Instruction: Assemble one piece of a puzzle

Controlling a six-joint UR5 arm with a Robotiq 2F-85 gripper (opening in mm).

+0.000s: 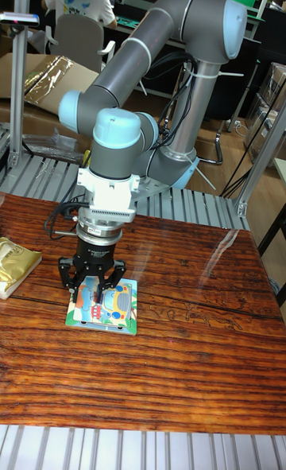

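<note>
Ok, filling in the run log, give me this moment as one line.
arm: over puzzle board | gripper: down at board, grip unclear | gold bag: table's left edge

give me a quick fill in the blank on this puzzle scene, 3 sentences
1. The gripper is lowered over the ____ board.
2. The puzzle picture shows a cartoon ____.
3. The gold packet lies at the picture's ____ edge of the wooden table.

Missing words: puzzle; car; left
</note>
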